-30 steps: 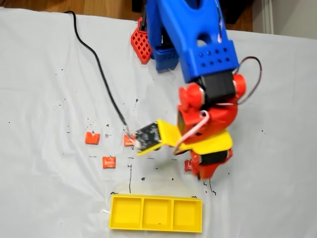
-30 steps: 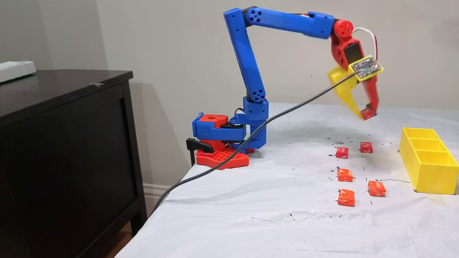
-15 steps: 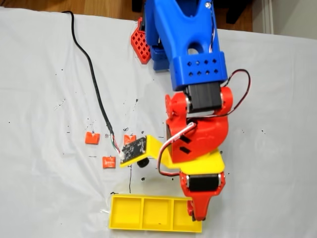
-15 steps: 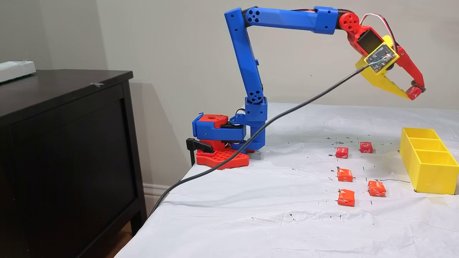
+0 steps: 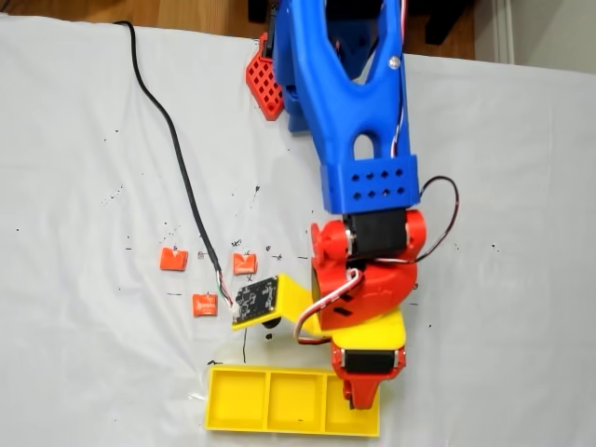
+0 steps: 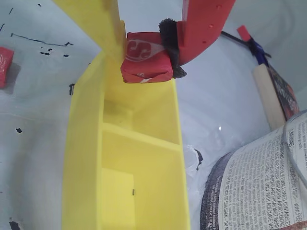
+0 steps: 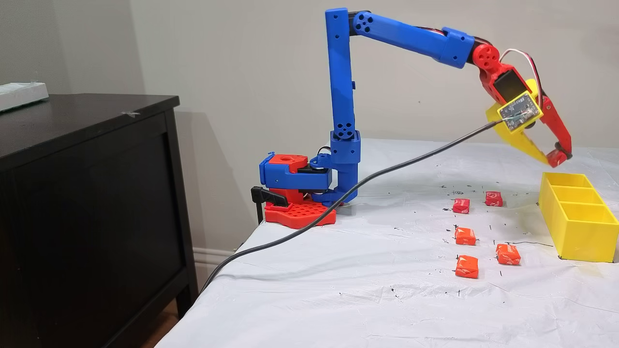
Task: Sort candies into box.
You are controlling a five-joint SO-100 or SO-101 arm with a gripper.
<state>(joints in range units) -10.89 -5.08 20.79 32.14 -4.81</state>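
Above the box, lowered since a half-second ago: tool clamping a red candy over an end compartment.

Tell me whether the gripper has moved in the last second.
Yes. The gripper, shut on a red candy, swung from above the loose candies out and down over the box.

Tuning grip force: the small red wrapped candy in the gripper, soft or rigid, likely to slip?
The small red wrapped candy keeps its squarish shape between the yellow finger and the red finger's black pad, so probably fairly firm. Its wrapper looks glossy, so possibly slippery; the pad likely helps. Flat-sided, it probably won't roll once dropped into the long yellow plastic tray.
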